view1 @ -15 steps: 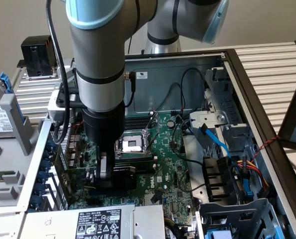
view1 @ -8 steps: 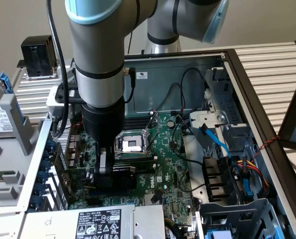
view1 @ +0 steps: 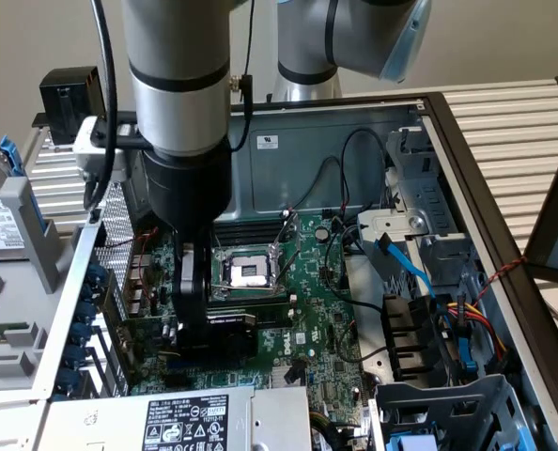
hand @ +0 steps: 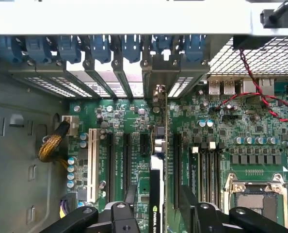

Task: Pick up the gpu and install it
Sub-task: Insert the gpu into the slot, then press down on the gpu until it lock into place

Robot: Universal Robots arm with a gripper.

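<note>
The gpu (view1: pixel 230 322), a small green card with a black shroud, stands on edge over the large green motherboard (view1: pixel 317 319) inside the open computer case. My gripper (view1: pixel 193 315) reaches straight down and is open around it. In the wrist view the gpu (hand: pixel 156 189) shows edge-on between my black fingers (hand: pixel 130 195), and the gripper (hand: pixel 158 206) straddles it. Its metal end bracket (hand: pixel 157 73) sits against the rear slot openings, in line with a long black expansion slot. Whether the card's edge is seated in the slot is hidden.
The CPU socket (view1: pixel 246 271) lies just beside the card. A white slot (hand: pixel 92 165) and more black slots sit alongside. Blue bracket latches (hand: pixel 100 46) line the rear wall. The power supply (view1: pixel 185 418), drive cage (view1: pixel 448 404) and cables (view1: pixel 467 329) crowd the case.
</note>
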